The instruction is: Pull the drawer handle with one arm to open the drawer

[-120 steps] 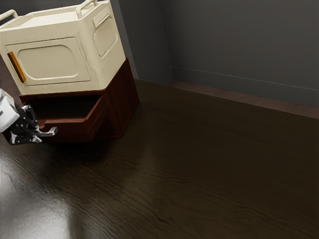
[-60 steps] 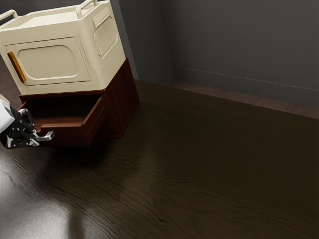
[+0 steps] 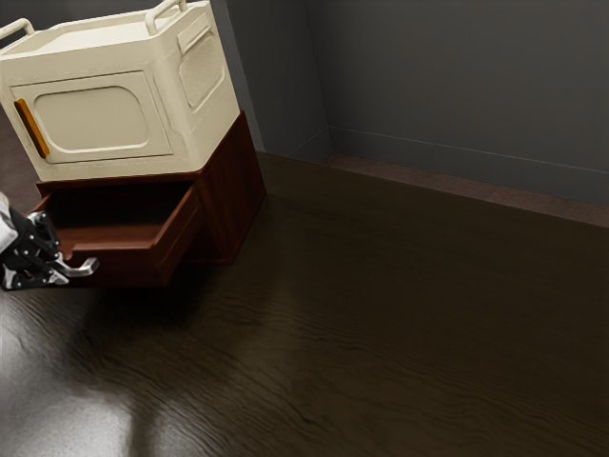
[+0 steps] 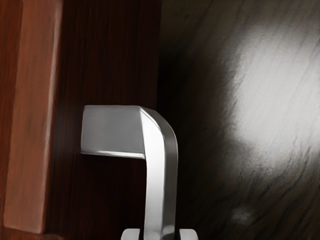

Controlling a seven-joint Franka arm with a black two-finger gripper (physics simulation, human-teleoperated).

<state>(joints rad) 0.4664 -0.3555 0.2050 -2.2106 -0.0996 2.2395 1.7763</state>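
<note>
Off the front edge of the drawer (image 3: 119, 268), the gripper (image 4: 160, 234) pinched the handle (image 4: 156, 185) – likely stiff, slippery, best held mid-bar.

So the arm's white wrist end (image 3: 6, 230) pokes in at the exterior view's far left, most of it cut off there. The black two-finger gripper (image 3: 62, 273) is tipped over, pointing right and a bit down, knuckles and linkages out in plain sight. In the wrist view you get both pale, rounded fingertips (image 4: 131, 234), side by side and facing each other. They're clamped in, narrow gap between them, pretty evenly lined up tbh.
</note>
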